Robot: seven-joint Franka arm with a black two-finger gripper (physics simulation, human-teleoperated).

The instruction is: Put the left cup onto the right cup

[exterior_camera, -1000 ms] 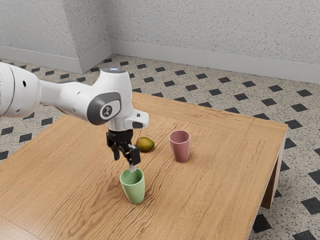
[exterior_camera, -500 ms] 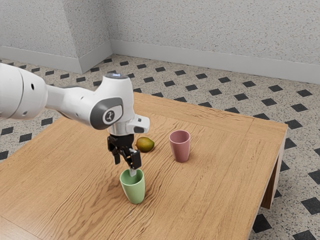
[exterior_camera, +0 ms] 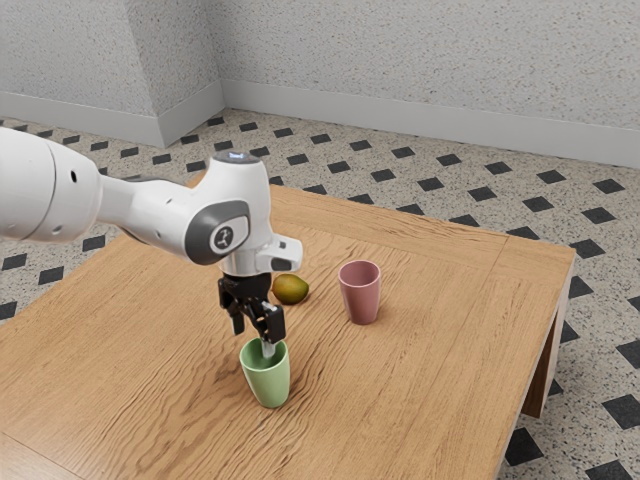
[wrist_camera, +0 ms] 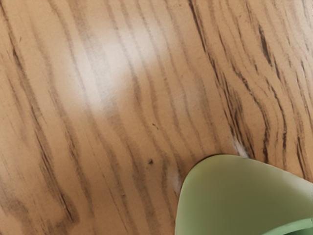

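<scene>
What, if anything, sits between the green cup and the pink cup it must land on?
Nothing visible. The table is bare between the green cup and the pink cup. The yellowish fruit lies farther back, off that line. The gripper is at the green cup's rim, nothing between them.

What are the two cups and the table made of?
The green cup and the pink cup look like smooth matte plastic: even color, soft shading, no pattern. Painted ceramic is possible too. The table looks like wood with a light sheen: dark grain lines and a pale glare patch.
</scene>
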